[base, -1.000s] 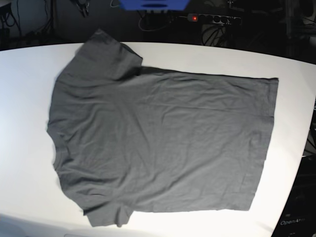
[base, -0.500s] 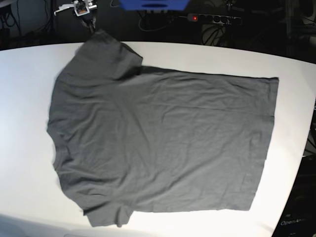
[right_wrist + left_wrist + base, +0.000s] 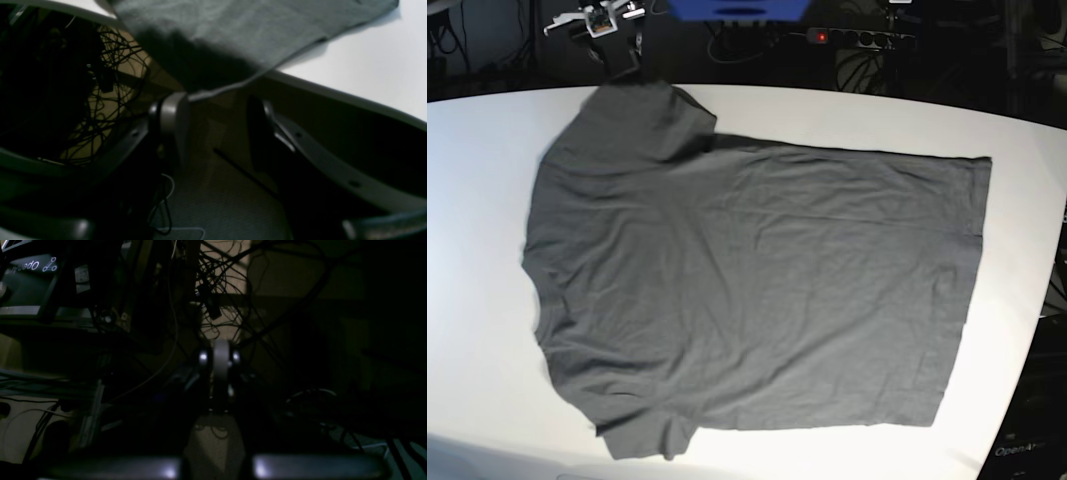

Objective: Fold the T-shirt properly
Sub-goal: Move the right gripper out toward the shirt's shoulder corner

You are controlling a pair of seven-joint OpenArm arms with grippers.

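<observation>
Since a second ago my right gripper (image 3: 627, 55) has come into the base view at the far-left table edge, beside the upper sleeve, where only dark clutter showed before; the sleeve's tip has dropped down at the edge, the rest of the T-shirt (image 3: 757, 290) has not shifted.

Left to right in the base view: collar end at left, body spread flat on the white table (image 3: 477, 200), hem at right, lightly wrinkled.

Right wrist view adds what the base view hides: my fingers (image 3: 173, 123) stand spread apart below the table rim, and the sleeve hem (image 3: 233, 85) hangs over the edge, touching the tip of the left-hand finger. Nothing pinched between them.

Left wrist view shows no shirt, only dark cables and floor. My left gripper (image 3: 218, 368) is pressed together, pads meeting, nothing held. The base view shows only a bit of it, at the top edge right of centre.
</observation>
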